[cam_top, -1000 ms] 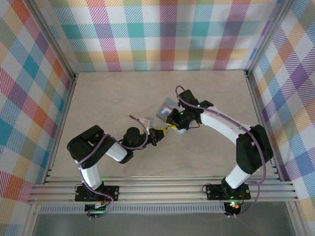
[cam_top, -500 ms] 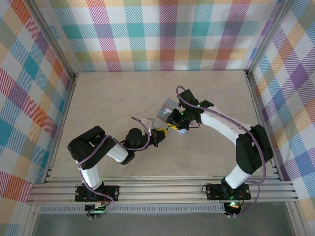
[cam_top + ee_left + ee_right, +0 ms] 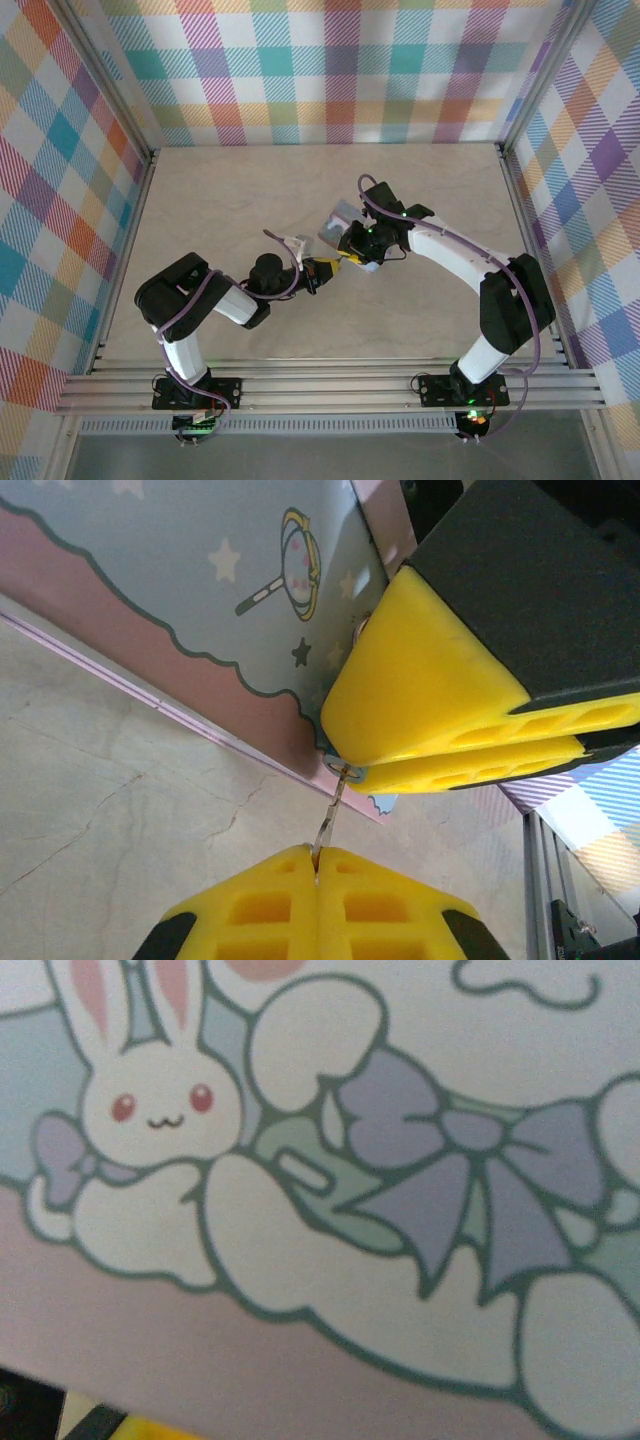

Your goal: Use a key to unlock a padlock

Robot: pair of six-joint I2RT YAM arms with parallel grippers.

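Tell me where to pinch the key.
Pinch the key by its back end, coming along its length from the side away from the padlock. Its tip sits at the padlock's edge, so only that end is free; the left gripper holds it there.

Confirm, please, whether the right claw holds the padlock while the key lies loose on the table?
Not quite: the right claw does hold the padlock, but the key is not loose on the table; the left wrist view shows it pinched in the shut left claw, tip at the padlock's edge.
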